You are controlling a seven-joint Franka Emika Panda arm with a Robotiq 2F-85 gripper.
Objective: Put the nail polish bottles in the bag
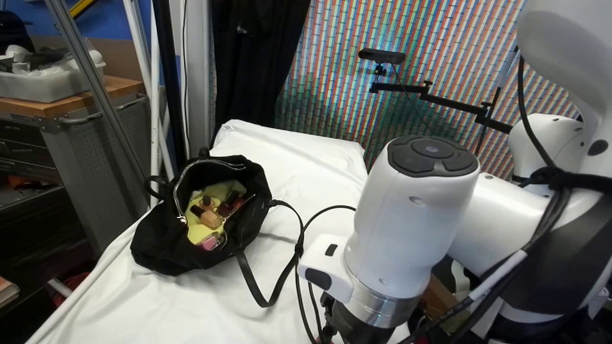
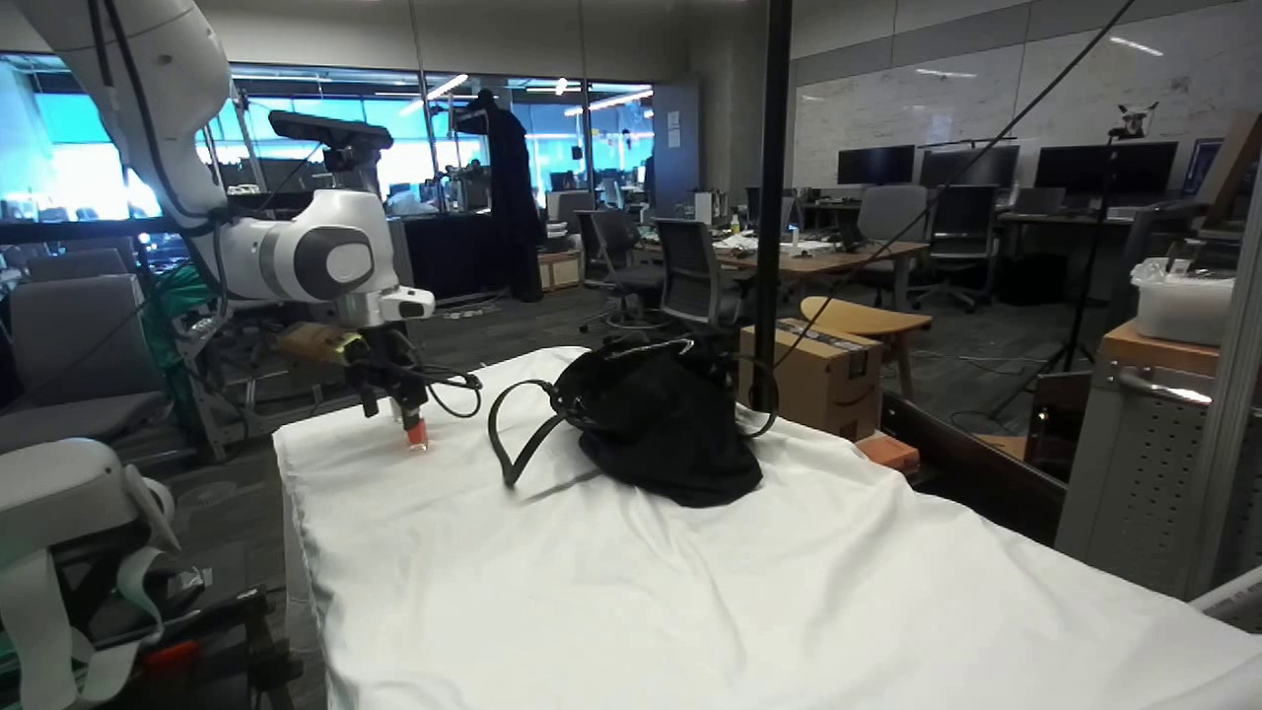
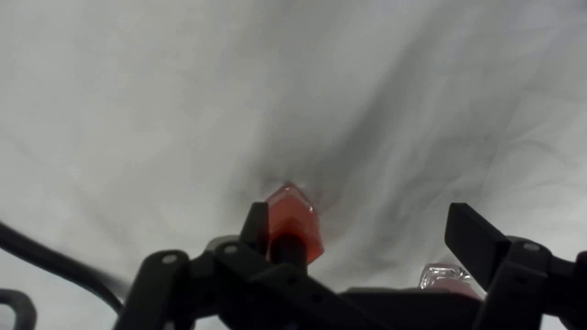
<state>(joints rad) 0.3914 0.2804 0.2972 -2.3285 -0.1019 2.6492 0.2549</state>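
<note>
Fingers (image 3: 477, 243) are spread wide, nothing gripped; between them the red bottle (image 3: 297, 217) is seen, standing cap-up on the table (image 2: 592, 611), just beside one finger and well apart from the other, so sideways centring is probably needed.

Behind the pincer (image 2: 391, 410), windows (image 2: 79, 168) glare blue-white in an exterior view; the dim, soft wrist view shows blurred grey shadow on the counter (image 3: 137, 114) beneath.
</note>
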